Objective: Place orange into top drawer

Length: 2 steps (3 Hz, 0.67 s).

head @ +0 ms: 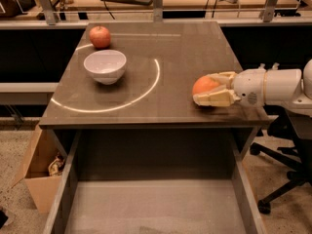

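One tool clasps orange on tabletop.

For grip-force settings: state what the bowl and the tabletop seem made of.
Bowl: white, glossy, likely glazed ceramic, maybe plastic. Tabletop: grey-brown, smooth, semi-gloss, perhaps laminate; it reflects a bright arc. The gripper, at its right edge, is shut on the orange.

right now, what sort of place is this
Probably a lab or office workroom: a wheeled office chair at right, a cabled bench behind the table, and the gripper gripping the orange near the table's right edge.
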Each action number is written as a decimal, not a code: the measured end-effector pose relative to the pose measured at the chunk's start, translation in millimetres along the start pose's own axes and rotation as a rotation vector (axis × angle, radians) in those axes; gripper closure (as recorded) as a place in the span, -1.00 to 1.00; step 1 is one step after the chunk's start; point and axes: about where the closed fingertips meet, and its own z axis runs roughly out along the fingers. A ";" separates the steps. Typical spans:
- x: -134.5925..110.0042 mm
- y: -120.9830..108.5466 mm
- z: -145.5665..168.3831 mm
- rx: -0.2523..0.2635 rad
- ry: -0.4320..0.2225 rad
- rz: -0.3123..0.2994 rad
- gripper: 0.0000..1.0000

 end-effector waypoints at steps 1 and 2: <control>-0.8 1.3 2.3 -0.005 0.000 -0.001 1.00; -0.9 1.4 2.3 -0.005 0.000 -0.001 1.00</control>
